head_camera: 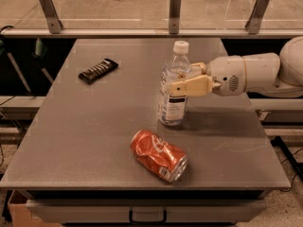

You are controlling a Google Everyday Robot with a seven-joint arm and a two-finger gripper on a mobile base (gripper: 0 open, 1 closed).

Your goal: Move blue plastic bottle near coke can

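The blue plastic bottle (173,86) is clear with a white cap and a dark-and-white label. It stands upright on the grey table (94,122), right of centre. My gripper (179,80) reaches in from the right and is shut on the bottle's middle, one finger (191,86) across its front. The coke can (158,154) is crushed, red-orange with white script, and lies on its side just in front of the bottle, a short gap between them.
A dark flat snack bar wrapper (98,70) lies at the back left of the table. A rail with metal posts (174,11) runs behind the table. My white arm (258,74) spans the right side above the table edge.
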